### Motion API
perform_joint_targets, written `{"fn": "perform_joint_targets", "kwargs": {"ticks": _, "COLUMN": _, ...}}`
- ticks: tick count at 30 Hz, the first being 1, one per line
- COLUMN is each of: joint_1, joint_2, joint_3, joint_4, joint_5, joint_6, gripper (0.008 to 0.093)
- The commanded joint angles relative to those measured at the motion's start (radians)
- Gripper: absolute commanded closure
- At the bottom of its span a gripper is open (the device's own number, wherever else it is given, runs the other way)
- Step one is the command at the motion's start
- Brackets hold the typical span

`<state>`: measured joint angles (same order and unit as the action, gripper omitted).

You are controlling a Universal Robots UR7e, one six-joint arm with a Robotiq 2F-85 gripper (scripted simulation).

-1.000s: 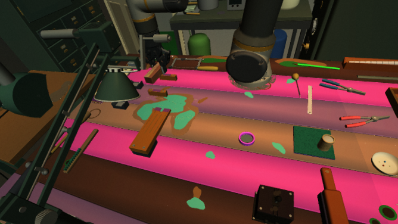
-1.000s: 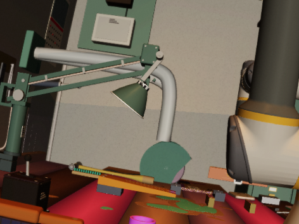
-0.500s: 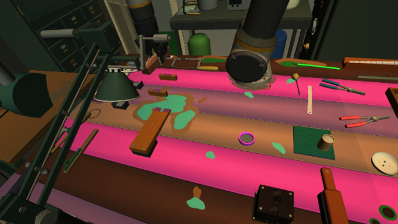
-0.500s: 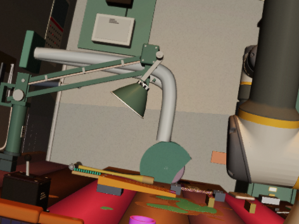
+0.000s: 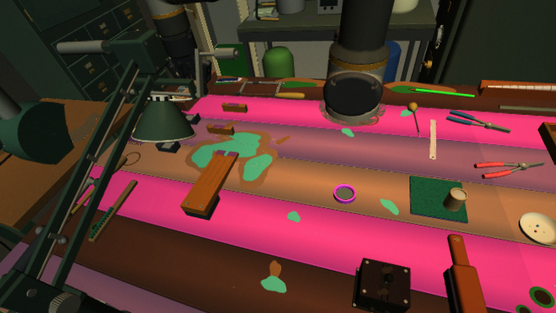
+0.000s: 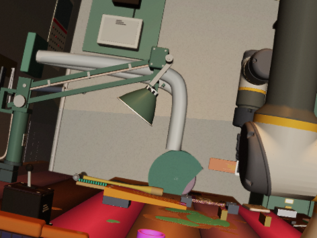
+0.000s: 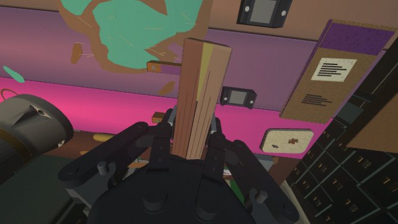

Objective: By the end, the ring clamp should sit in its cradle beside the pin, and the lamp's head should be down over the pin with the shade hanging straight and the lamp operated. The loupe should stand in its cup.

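The ring clamp, a long brown wooden block (image 7: 198, 98) with a yellowish stripe, is gripped in my closed gripper (image 7: 190, 131) above the far left of the bench. From the second side camera its end (image 6: 222, 165) sticks out beside the arm. The lamp's green shade (image 5: 163, 121) hangs raised on its arm and looks tilted (image 6: 139, 103). Small dark cradles (image 7: 238, 97) sit on the bench below me. The loupe (image 5: 455, 199) lies on a green mat, far from the pink-rimmed cup (image 5: 344, 193). I can make out the pin on the far side of the bench, right of the arm.
A white dish (image 5: 537, 227) sits at the right edge. A wooden plank on a dark block (image 5: 210, 182) lies mid-bench, pliers (image 5: 507, 167) and a ruler (image 5: 433, 139) to the right, a switch box (image 5: 382, 285) near the front, and the lamp frame (image 5: 70, 175) on the left.
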<state>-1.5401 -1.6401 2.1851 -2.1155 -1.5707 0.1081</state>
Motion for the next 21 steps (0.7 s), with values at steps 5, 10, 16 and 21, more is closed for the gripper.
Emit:
{"fn": "perform_joint_targets", "kwargs": {"ticks": 5, "joint_1": 0.049, "joint_2": 0.097, "joint_3": -0.096, "joint_4": -0.003, "joint_5": 0.000, "joint_6": 0.016, "gripper": 0.0934}}
{"fn": "perform_joint_targets", "kwargs": {"ticks": 10, "joint_1": 0.084, "joint_2": 0.174, "joint_3": -0.180, "joint_4": 0.004, "joint_5": 0.000, "joint_6": 0.024, "gripper": 0.0934}}
{"fn": "perform_joint_targets", "kwargs": {"ticks": 16, "joint_1": 0.102, "joint_2": 0.216, "joint_3": -0.229, "joint_4": 0.011, "joint_5": 0.000, "joint_6": 0.027, "gripper": 0.0934}}
{"fn": "perform_joint_targets", "kwargs": {"ticks": 21, "joint_1": 0.104, "joint_2": 0.220, "joint_3": -0.234, "joint_4": 0.011, "joint_5": 0.000, "joint_6": 0.027, "gripper": 0.0934}}
